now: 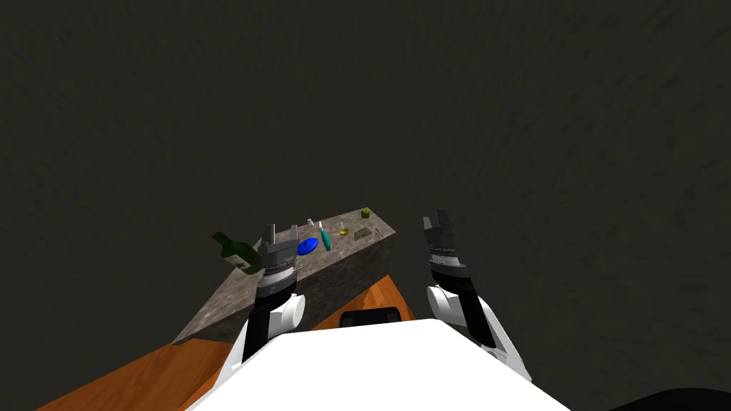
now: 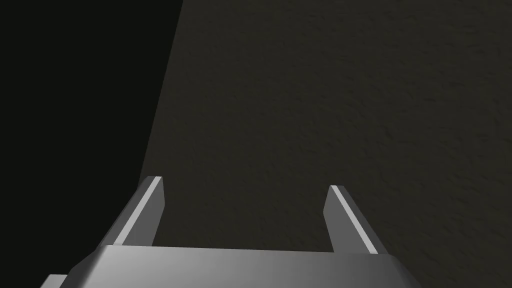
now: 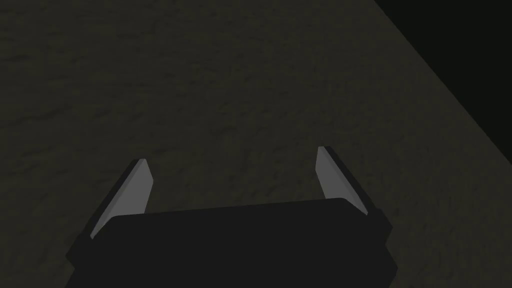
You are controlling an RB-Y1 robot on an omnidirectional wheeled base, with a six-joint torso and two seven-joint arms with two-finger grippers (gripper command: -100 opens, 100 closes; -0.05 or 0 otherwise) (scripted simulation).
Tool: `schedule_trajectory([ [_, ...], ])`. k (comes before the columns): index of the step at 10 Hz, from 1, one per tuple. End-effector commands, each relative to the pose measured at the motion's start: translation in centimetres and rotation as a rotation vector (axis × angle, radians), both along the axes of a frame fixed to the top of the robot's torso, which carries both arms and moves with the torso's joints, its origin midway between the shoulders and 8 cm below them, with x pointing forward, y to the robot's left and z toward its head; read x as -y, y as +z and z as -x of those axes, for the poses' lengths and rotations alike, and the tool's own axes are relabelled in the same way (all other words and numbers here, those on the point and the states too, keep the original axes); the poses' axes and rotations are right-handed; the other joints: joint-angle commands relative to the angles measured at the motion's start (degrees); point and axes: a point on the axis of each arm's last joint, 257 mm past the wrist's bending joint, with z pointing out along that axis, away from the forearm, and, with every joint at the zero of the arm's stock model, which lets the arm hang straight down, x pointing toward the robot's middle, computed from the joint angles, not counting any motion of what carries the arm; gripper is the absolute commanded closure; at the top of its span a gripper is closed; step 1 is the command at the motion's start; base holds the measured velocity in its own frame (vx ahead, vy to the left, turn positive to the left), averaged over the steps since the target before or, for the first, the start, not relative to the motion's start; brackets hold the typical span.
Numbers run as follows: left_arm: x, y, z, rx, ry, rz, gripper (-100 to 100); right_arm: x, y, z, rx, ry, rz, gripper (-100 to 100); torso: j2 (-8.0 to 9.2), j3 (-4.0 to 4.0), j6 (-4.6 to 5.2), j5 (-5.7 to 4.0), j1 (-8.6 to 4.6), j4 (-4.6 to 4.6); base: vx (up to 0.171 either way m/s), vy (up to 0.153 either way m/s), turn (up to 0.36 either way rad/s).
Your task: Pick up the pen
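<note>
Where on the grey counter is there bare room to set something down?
Bare: the near end of the counter, from the green bottle back toward me. Crowded: the far end, where disc, teal bottle and cup lie close together.

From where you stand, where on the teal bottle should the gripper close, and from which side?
Mid-body of the teal bottle, in from the side: it stands upright on the grey stone-like counter, so close on its sides. Close across its width. The open left gripper is nearer; the blue disc lies close beside the bottle, so mind it.
</note>
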Motion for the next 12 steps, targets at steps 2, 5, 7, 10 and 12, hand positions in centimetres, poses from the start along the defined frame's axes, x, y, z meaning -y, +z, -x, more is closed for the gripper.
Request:
schedule_trajectory([
  [2, 0.0, 0.0, 0.0, 0.000, 0.000, 0.000, 0, -0.3, -1.2, -0.4, -0.046, 0.024, 0.051, -100, 0.02, 0.01, -0.01, 0.00, -0.02, 0.00, -0.011, -0.008, 0.096],
  [5, 0.0, 0.0, 0.0, 0.000, 0.000, 0.000, 0, 0.0, -4.0, -1.0, -0.143, 0.042, 0.108, -100, 0.12, 0.07, -0.01, -0.03, -0.12, 0.02, -0.033, -0.023, 0.166],
  [7, 0.0, 0.0, 0.0, 0.000, 0.000, 0.000, 0, 0.7, -6.6, -1.3, -0.231, 0.048, 0.145, -100, 0.19, 0.11, -0.01, -0.03, -0.15, 0.04, -0.062, -0.031, 0.201],
  [10, 0.0, 0.0, 0.0, 0.000, 0.000, 0.000, 0, 1.7, -9.7, -1.3, -0.332, 0.051, 0.186, -100, 0.20, 0.12, -0.01, -0.02, -0.10, 0.05, -0.057, -0.019, 0.198],
  [12, 0.0, 0.0, 0.0, 0.000, 0.000, 0.000, 0, 2.2, -11.4, -1.3, -0.389, 0.057, 0.216, -100, 0.20, 0.12, 0.03, -0.03, -0.13, 0.05, -0.050, -0.020, 0.120],
])
